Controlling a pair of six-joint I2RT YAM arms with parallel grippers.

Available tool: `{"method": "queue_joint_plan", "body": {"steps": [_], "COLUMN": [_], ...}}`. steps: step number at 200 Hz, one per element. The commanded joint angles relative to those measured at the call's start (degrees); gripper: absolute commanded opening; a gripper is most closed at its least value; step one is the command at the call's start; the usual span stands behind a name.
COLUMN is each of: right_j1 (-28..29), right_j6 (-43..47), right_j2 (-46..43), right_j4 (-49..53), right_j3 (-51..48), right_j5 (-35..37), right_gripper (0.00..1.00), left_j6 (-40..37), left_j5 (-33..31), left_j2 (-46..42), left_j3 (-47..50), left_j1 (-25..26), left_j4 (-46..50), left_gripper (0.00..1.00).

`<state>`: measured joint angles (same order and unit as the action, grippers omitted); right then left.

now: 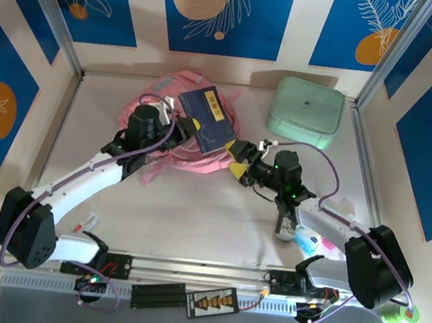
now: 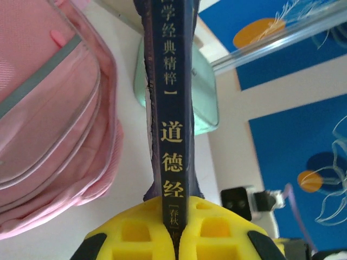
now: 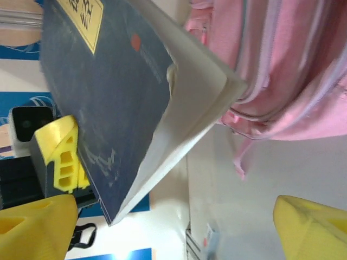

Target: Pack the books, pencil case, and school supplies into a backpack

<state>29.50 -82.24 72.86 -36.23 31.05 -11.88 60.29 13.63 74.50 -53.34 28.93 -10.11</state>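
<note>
While our left pincer [image 2: 176, 230] clamps the thin navy-blue paperback book [image 2: 172, 108] by its spine edge over the soft light-pink fabric backpack [image 2: 49, 119], our right pincer [image 3: 173, 227] gapes open, and we judge the book light and floppy.

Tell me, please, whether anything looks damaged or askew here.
The navy book, pinched at its spine by the left gripper over the backpack, looks odd: its pages bulge and gape apart at one corner.

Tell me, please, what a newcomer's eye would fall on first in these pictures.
A navy book stands out most, clamped near its spine by the left end effector over the pink backpack at the far middle of the table. The right end effector stands open by the book's near corner, and a mint-green box sits at the far right.
</note>
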Motion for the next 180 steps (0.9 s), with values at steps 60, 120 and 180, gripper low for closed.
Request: {"method": "queue_joint_plan", "body": {"steps": [60,120,180], "right_j1": [0.2,0.9,1.2], "right_j6": [-12.4,-16.7,-16.7], "right_j2": [9.2,17.0,17.5], "right_j4": [-23.4,-32.4,-34.7], "right_j3": [4.1,8.8,7.4], "right_j5": [1.5,3.3,5.1], "right_gripper": [0.94,0.8,0.47], "left_j6": [10.7,12.4,11.4], "left_j5": [-5.6,-8.6,-10.6], "left_j2": [1.9,1.6,0.9], "left_j3": [-0.4,0.8,2.9], "left_j1": [3.7,5.4,5.3], "left_j4": [-17.0,-19.7,-16.5], "left_gripper": [0.0,0.0,0.0]}}
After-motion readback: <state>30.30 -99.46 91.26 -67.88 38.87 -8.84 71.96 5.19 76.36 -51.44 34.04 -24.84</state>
